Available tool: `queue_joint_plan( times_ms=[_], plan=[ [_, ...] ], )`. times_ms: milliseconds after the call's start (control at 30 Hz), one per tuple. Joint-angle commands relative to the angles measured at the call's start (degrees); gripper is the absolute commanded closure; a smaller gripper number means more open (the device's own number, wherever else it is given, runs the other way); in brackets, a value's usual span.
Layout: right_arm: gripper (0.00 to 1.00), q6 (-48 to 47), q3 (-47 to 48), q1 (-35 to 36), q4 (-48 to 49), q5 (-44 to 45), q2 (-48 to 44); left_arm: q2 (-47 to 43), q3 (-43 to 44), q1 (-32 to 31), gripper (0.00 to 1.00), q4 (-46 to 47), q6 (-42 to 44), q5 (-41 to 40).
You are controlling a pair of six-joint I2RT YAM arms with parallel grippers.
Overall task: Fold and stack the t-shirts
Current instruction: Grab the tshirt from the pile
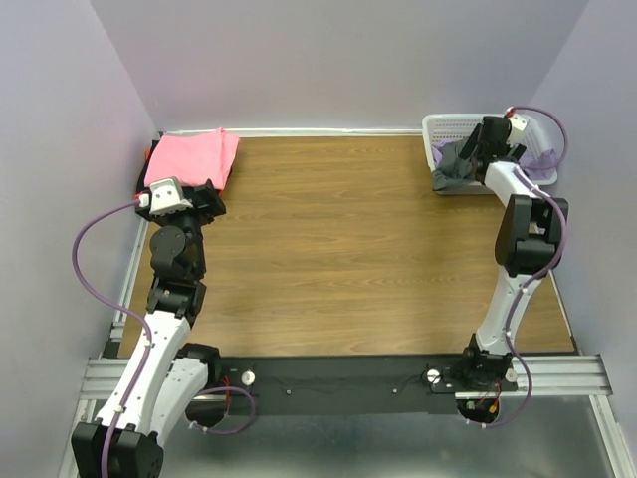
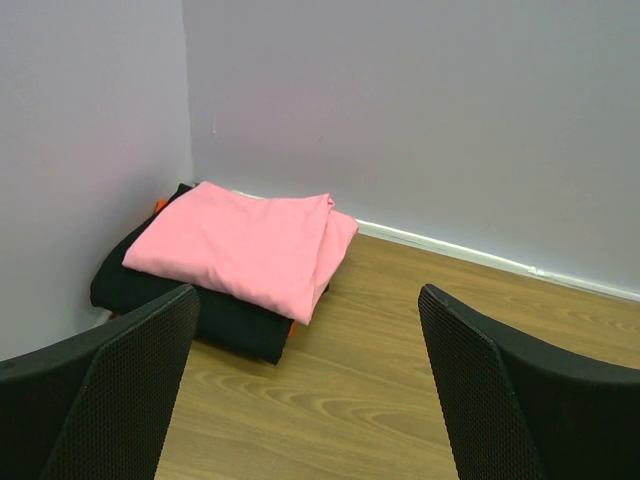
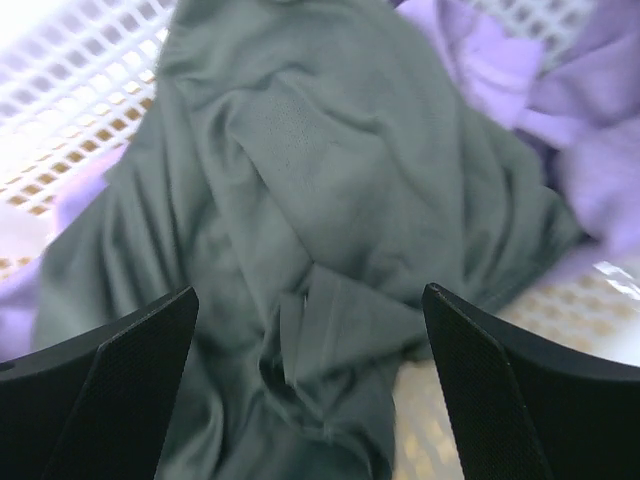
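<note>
A folded bright pink t-shirt [image 1: 193, 156] lies on a folded black t-shirt [image 2: 215, 325] in the back left corner; the pink one also shows in the left wrist view [image 2: 245, 248]. My left gripper [image 1: 204, 199] is open and empty just in front of this stack. A crumpled charcoal grey t-shirt [image 3: 300, 220] lies in the white lattice basket [image 1: 438, 127] at the back right, over lavender t-shirts [image 3: 590, 130]. My right gripper [image 1: 476, 149] is open right above the grey shirt, jaws either side of a fold, holding nothing.
The wooden table [image 1: 348, 249] lies between both arms. Walls close in the back and both sides. A bit of orange cloth [image 2: 290, 330] peeks out between the stacked shirts.
</note>
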Motion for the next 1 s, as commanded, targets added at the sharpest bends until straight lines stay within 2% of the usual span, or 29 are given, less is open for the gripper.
queue_joint_plan(
  times_ms=[0, 200, 267, 400, 500, 533, 567, 700, 967],
  plan=[
    [0.0, 1.6, 6.6, -1.49, -2.28, -3.35, 6.55, -0.1, -0.87, 0.14, 0.02, 1.23, 0.73, 0.55],
    [0.03, 2.22, 10.74, -3.33, -2.63, -7.48, 11.48, -0.36, -1.13, 0.14, 0.02, 1.67, 0.73, -0.06],
    [0.1, 1.96, 11.97, -3.77, -3.06, -8.27, 12.8, -0.28, -1.13, 0.22, 0.02, 1.67, 0.82, -0.15],
    [0.35, 1.08, 12.86, -4.13, -3.07, -9.68, 13.51, -0.36, -1.13, 0.14, 0.02, 1.5, 0.9, -0.59],
    [0.65, 0.37, 12.6, -4.04, -3.07, -9.68, 12.29, -0.71, -1.13, 0.14, 0.02, 1.5, 0.99, -0.68],
    [0.86, 0.46, 12.33, -4.04, -3.07, -9.59, 11.59, -0.8, -1.22, 0.22, 0.02, 1.41, 0.91, -0.68],
    [0.96, 0.55, 11.9, -4.13, -3.07, -9.59, 9.92, -0.98, -1.22, 0.14, 0.02, 1.5, 0.99, -0.76],
    [0.98, 0.64, 10.49, -4.04, -2.98, -10.03, 5.43, -1.15, -1.31, 0.14, 0.02, 1.58, 0.99, -1.03],
    [0.98, 0.81, 1.8, -3.78, 1.5, -13.28, -11.77, -1.33, -1.31, 0.14, 0.02, 1.5, 0.99, -0.59]
  ],
)
